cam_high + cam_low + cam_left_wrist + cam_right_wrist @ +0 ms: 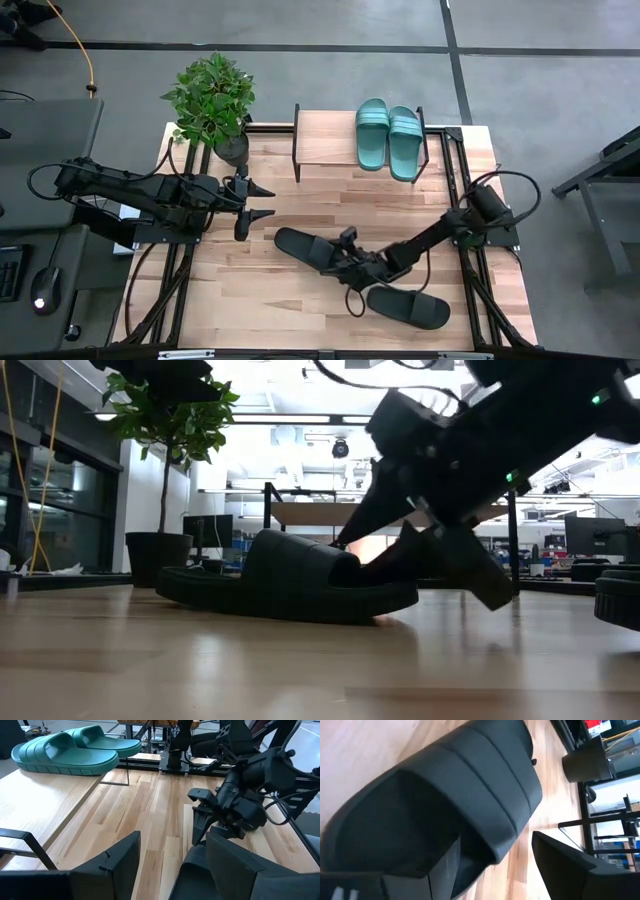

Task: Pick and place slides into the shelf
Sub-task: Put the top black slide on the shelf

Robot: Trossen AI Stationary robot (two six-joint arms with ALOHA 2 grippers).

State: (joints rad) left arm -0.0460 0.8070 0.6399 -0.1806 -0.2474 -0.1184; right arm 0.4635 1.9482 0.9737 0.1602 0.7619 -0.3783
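Two teal slides [388,138] lie side by side on the shelf's plank top [322,140] at the table's far side, and also show in the left wrist view [70,750]. One black slide [300,246] lies sole down at mid-table [290,585]. My right gripper [342,254] is open at its strap end. A second black slide [408,307] lies nearer the front edge, right of centre. My left gripper [262,200] hovers open above the table's left part, holding nothing. My right gripper comes at the black slide slanting down from the table's right. One finger [445,870] reaches in under the strap's edge [485,840]; the other [565,865] stands outside, over the bare table. I cannot tell whether either finger touches the slide.
A potted plant [212,105] stands at the far left corner, beside the shelf. Black frame rails [462,190] run along both table sides. Bare wood [250,290] lies left of and in front of the mid-table slide.
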